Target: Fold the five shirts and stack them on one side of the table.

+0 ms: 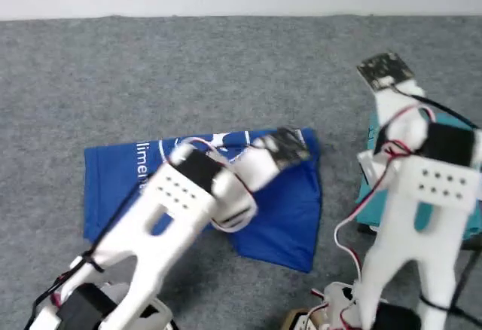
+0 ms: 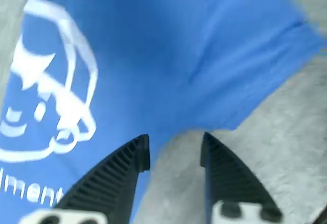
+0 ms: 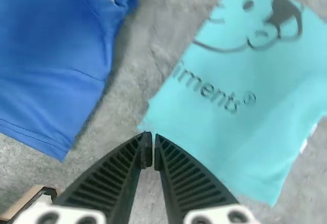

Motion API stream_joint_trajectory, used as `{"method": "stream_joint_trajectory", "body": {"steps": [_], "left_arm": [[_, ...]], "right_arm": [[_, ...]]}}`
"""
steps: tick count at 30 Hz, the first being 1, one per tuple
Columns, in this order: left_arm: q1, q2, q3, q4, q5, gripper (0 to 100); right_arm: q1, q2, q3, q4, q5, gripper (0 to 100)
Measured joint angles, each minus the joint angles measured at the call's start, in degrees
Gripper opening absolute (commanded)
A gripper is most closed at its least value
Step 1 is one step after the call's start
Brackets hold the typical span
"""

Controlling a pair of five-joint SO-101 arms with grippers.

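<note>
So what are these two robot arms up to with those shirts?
They are meant to fold shirts and stack them. Right now neither arm holds anything. The left gripper hangs open over an edge of the blue shirt, which lies flat in the middle of the grey table. The right gripper is shut and empty, above the bare strip between the blue shirt and a teal shirt lying beside it.

White L arm point(image 1: 169, 202) & R arm point(image 1: 425, 194): blk motors, red/blk cables, ribbed blk jaws.
</note>
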Motion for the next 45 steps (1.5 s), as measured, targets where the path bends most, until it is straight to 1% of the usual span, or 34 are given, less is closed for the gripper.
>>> {"method": "stream_joint_trajectory", "body": {"steps": [2, 7, 11, 14, 25, 28, 31, 37, 41, 45], "left_arm": [[3.3, 1.0, 0.0, -0.5, 0.4, 22], [9.5, 9.5, -1.2, -1.4, 0.4, 22], [11.7, 15.6, -3.9, -3.3, 0.4, 22], [12.9, 19.5, -4.7, -5.1, 0.4, 22], [12.9, 31.6, -5.0, -11.9, 0.6, 22], [12.9, 33.1, -6.2, -12.1, 0.5, 18], [13.0, 33.2, -6.3, -12.3, 0.5, 15], [13.2, 33.2, -6.3, -12.9, 0.5, 2], [13.0, 33.1, -7.2, -12.8, 0.7, 2], [12.7, 28.4, -7.4, -12.3, 0.7, 2]], "right_arm": [[1.6, -2.3, 2.1, 0.0, 0.0, 1.9], [6.1, -6.9, 5.7, 0.0, 0.0, 1.9], [9.7, -9.8, 7.9, 0.0, 0.0, 1.9], [11.0, -11.4, 9.1, 0.0, 0.0, 1.9], [12.0, -14.7, 9.1, 0.0, 0.0, 1.9], [12.0, -15.4, 9.1, 0.0, 0.0, 1.9], [12.0, -16.1, 9.1, 0.0, 0.0, 1.9], [12.0, -16.6, 9.1, 0.0, 0.0, 1.9], [12.0, -16.6, 9.1, 0.0, 0.0, 1.9], [12.0, -16.6, 9.1, 0.0, 0.0, 1.9]]}}
